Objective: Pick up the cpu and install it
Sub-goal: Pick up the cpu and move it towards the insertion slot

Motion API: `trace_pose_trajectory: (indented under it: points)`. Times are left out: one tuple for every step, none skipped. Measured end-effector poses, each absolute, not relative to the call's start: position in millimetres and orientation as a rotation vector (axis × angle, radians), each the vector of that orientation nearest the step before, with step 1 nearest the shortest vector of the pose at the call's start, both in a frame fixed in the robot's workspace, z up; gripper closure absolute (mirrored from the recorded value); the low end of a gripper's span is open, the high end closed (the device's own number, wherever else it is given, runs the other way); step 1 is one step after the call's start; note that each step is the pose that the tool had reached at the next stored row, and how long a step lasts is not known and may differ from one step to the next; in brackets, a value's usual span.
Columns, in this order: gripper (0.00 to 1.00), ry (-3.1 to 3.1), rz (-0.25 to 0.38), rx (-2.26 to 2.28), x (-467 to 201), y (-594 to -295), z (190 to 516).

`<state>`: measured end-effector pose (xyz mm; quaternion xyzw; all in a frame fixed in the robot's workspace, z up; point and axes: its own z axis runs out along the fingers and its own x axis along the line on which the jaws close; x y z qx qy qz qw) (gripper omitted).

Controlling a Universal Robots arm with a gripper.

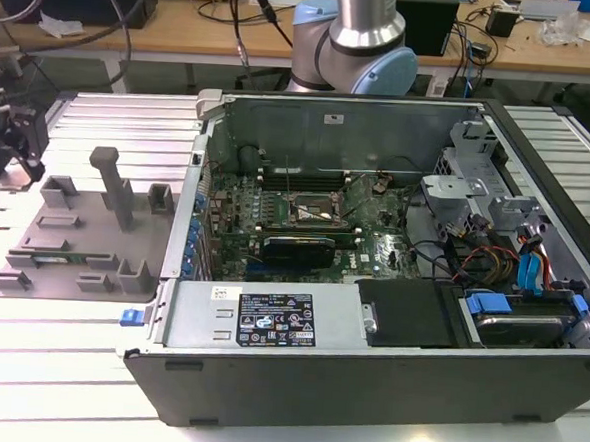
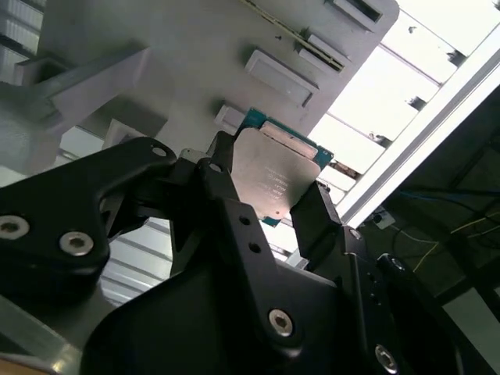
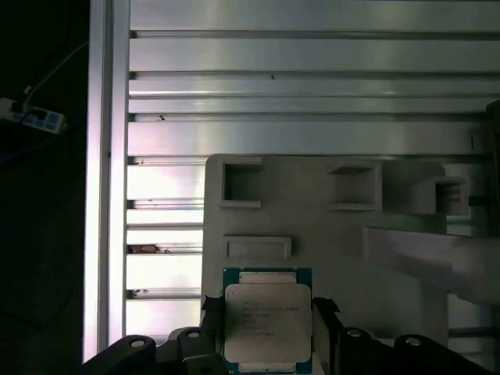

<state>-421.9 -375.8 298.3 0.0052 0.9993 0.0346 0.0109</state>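
cpu (image 2: 273, 178): small, thin, flat square chip, pale silver metal top, greenish-tan edge showing round it. It sits clamped between the two fingers of the black gripper (image 2: 269, 195), which press on opposite side edges, flat face toward both wrist cameras. It appears to hang clear of the pale grey moulded plastic holder tray (image 3: 375, 234) behind it, over that tray's end and well apart from the case.

Handling, as judged: light, rigid, smooth-sided, so it could slip or twist in a loose pinch. Underside contacts likely delicate. Edges are the right hold, as now.

Tray: matte, blocky, with rectangular pockets and upright posts. It lies on a ribbed aluminium slat table (image 1: 111, 110), bright and grooved.

Open grey steel computer case (image 1: 269, 325) on the exterior view's right of the tray. Green board inside, dark square socket frame (image 1: 315, 214) with metal rim near its middle.
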Motion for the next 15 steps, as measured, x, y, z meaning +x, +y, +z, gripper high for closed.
trace_pose_trajectory:
  points:
    - [0.46, 3.118, 0.108, 0.016, -421.9, -375.8, 300.9]
    - [0.46, 3.118, 0.108, 0.016, -421.9, -375.8, 303.8]
    - [0.46, 3.118, 0.108, 0.016, -421.9, -375.8, 306.7]
    - [0.46, 3.118, 0.108, 0.016, -421.9, -375.8, 310.0]
    - [0.46, 3.118, 0.108, 0.016, -421.9, -375.8, 318.5]
    - [0.46, 3.118, 0.108, 0.016, -421.9, -375.8, 322.2]
    - [0.46, 3.118, 0.108, 0.016, -421.9, -375.8, 325.6]
    - [0.46, 3.118, 0.107, 0.016, -421.9, -375.8, 331.8]
    - [0.46, 3.118, 0.107, 0.016, -421.9, -375.8, 335.2]
    - [0.46, 3.118, 0.106, 0.016, -421.9, -375.8, 338.4]
    - [0.46, 3.118, 0.106, 0.016, -421.9, -375.8, 342.5]
    - [0.46, 3.118, 0.106, 0.016, -421.9, -375.8, 346.0]
    - [0.46, 3.118, 0.106, 0.016, -421.9, -375.8, 350.3]
    - [0.46, 3.118, 0.105, 0.016, -421.9, -375.8, 353.7]
    - [0.46, 3.118, 0.105, 0.016, -421.9, -375.8, 357.7]
